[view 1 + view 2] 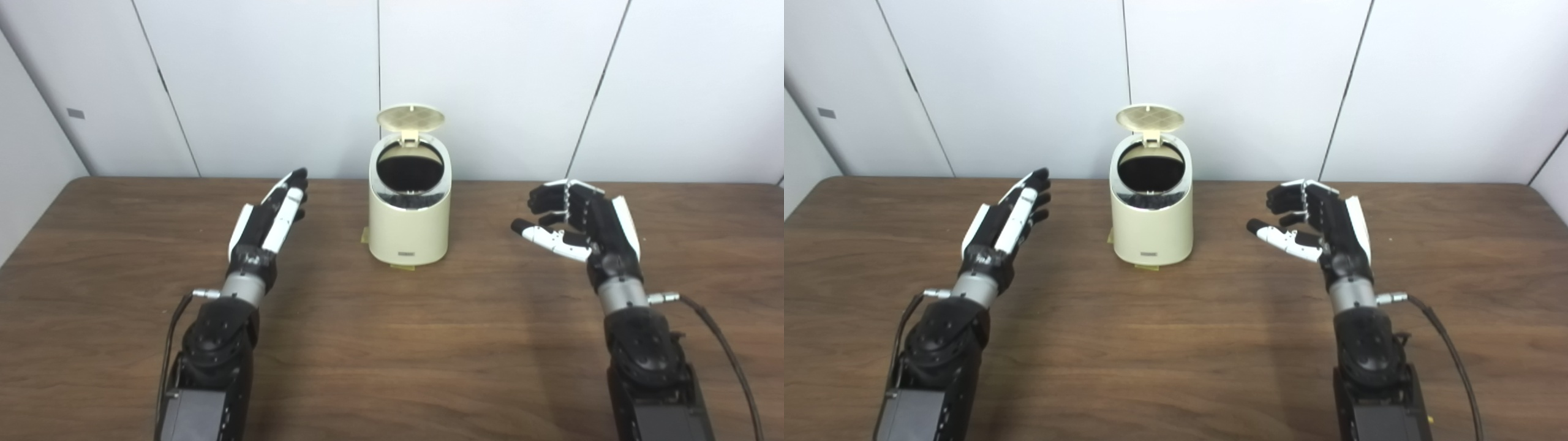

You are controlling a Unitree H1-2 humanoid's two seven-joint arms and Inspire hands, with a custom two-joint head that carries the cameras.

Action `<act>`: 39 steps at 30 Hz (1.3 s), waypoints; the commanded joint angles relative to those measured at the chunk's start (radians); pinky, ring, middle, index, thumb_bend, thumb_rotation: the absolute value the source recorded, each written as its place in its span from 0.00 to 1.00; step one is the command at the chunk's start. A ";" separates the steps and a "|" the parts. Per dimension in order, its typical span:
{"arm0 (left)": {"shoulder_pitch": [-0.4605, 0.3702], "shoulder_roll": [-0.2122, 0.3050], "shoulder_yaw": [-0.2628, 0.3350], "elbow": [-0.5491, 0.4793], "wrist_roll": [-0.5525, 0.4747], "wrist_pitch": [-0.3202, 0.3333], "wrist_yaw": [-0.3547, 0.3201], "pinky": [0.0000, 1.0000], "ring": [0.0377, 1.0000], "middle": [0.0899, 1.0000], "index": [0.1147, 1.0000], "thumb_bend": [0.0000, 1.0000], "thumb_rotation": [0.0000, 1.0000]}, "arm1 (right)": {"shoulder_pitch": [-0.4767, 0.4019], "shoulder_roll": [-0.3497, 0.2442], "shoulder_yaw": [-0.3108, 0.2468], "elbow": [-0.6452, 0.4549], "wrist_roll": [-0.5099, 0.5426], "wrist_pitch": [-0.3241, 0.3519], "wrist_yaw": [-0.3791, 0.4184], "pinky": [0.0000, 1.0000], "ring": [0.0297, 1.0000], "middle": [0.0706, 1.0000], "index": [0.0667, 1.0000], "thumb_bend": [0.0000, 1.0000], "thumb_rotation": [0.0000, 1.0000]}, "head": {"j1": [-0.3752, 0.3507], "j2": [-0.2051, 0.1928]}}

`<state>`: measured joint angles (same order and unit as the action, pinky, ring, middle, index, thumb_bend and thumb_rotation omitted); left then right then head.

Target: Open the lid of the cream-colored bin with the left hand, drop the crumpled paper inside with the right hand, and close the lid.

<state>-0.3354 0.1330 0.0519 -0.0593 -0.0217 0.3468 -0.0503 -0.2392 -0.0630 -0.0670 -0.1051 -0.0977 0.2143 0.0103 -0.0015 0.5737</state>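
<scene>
The cream-colored bin (409, 229) stands at the middle of the table near the back wall. Its round lid (410, 118) is flipped up on the rear hinge, and the dark inside shows. My left hand (272, 215) floats left of the bin, fingers stretched forward, holding nothing. My right hand (572, 222) hovers right of the bin with its fingers curled loosely and its thumb pointing toward the bin; nothing is in it. No crumpled paper is visible on the table or in either hand.
The brown wooden table (392, 343) spreads wide in front of the bin. White wall panels (490, 73) rise right behind it. Cables trail from both wrists, the right-hand cable (723, 343) looping over the table.
</scene>
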 commanded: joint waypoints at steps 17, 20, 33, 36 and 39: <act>-0.344 0.077 -0.042 0.180 0.006 0.051 -0.075 0.95 0.94 0.92 0.88 0.52 0.89 | 0.125 0.107 -0.012 0.023 0.235 -0.086 0.021 0.99 0.98 0.98 0.98 0.62 1.00 | 0.006 -0.031; -0.380 0.076 -0.044 0.190 0.002 0.068 -0.082 0.95 0.94 0.91 0.85 0.53 0.89 | 0.133 0.110 -0.007 0.038 0.240 -0.105 0.018 0.99 0.98 0.98 0.98 0.62 1.00 | 0.013 -0.039; -0.522 0.070 -0.112 0.276 0.038 0.052 -0.124 0.95 0.94 0.92 0.83 0.51 1.00 | 0.144 0.115 0.005 0.080 0.239 -0.138 0.010 0.97 0.96 0.98 0.98 0.60 1.00 | 0.004 -0.047; -0.538 0.079 -0.149 0.277 0.068 0.038 -0.140 0.96 0.94 0.92 0.82 0.49 1.00 | 0.144 0.117 0.006 0.077 0.240 -0.130 0.009 0.97 0.96 0.98 0.98 0.60 1.00 | 0.001 -0.047; -0.545 0.091 -0.191 0.270 0.115 0.009 -0.144 0.96 0.93 0.90 0.79 0.47 1.00 | 0.143 0.117 0.008 0.074 0.242 -0.122 0.010 0.99 0.96 0.98 0.98 0.59 1.00 | -0.004 -0.043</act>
<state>-0.8163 0.1999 -0.1310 0.2371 0.0626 0.4029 -0.1958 -0.0874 0.0526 -0.0633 -0.0252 0.1397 0.0894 0.0183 -0.0046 0.5292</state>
